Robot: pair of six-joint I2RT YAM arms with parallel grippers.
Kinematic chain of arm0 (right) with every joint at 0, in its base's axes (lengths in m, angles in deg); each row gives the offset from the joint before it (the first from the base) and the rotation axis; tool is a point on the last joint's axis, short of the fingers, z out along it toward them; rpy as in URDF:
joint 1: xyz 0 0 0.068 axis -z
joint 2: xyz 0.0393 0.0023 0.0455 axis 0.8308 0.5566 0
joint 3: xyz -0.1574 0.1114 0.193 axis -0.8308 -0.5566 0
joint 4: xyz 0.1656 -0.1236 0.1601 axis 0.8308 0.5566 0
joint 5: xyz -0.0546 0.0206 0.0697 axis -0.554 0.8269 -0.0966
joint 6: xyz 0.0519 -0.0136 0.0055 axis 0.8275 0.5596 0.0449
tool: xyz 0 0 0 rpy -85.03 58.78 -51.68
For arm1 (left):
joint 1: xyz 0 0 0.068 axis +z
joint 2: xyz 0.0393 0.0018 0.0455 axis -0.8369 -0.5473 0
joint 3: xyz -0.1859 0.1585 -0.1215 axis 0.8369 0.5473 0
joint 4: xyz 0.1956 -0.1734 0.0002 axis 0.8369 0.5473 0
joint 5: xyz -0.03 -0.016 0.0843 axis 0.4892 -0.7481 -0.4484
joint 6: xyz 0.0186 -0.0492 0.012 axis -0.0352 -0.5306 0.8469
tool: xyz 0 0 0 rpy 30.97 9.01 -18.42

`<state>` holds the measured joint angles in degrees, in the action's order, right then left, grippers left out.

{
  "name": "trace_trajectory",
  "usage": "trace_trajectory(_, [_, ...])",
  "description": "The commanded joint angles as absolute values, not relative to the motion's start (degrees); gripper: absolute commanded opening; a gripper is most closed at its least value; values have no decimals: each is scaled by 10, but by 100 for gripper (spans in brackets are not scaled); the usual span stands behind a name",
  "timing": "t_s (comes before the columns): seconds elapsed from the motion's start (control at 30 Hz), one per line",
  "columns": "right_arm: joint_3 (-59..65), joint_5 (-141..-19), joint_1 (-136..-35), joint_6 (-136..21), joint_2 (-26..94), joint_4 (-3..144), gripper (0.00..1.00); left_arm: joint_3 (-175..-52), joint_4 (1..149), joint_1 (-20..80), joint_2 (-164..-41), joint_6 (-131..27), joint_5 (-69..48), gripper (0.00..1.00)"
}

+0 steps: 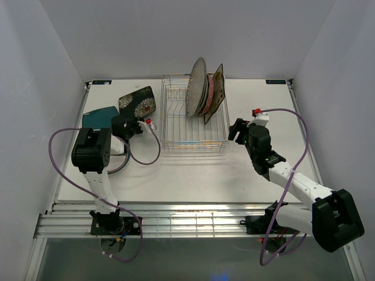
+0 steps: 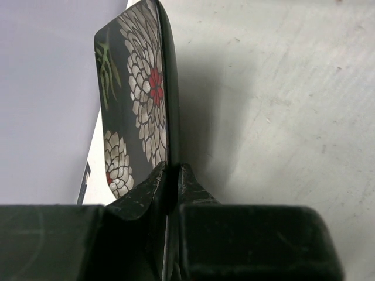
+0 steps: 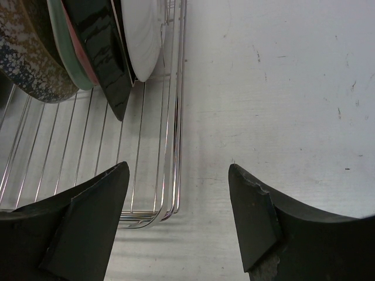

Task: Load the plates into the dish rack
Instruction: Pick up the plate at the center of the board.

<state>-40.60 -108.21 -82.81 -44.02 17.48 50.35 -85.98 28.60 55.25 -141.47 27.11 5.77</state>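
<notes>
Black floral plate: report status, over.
Left gripper shut on black floral plate, at rim. Right gripper open beside dish rack. Near rows free; other plates stand at far end.

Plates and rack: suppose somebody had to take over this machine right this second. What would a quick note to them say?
Left tool: shut on the edge of the black floral square plate, left of the dish rack.
Right tool: open, empty, by the rack's right side.
Done: the grey speckled plate and others stand upright at the rack's far end.
Left: rack the held plate, then the teal plate and the pale round plate beside it.
</notes>
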Motion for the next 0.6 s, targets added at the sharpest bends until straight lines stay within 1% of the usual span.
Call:
trace_trajectory(0.0, [-411,-1082,-826,-442,160,475,74,-896,258,560,-1341,237,68,0])
trace_trajectory(0.3, [-412,-1081,-826,-445,160,474,75,-917,270,566,-1303,216,73,0])
trace_trajectory(0.33, [-412,-1081,-826,-445,160,474,75,-919,276,587,-1300,205,75,0])
trace_trajectory(0.57, [-413,-1078,-826,-445,157,474,75,-958,316,600,-1254,103,83,0])
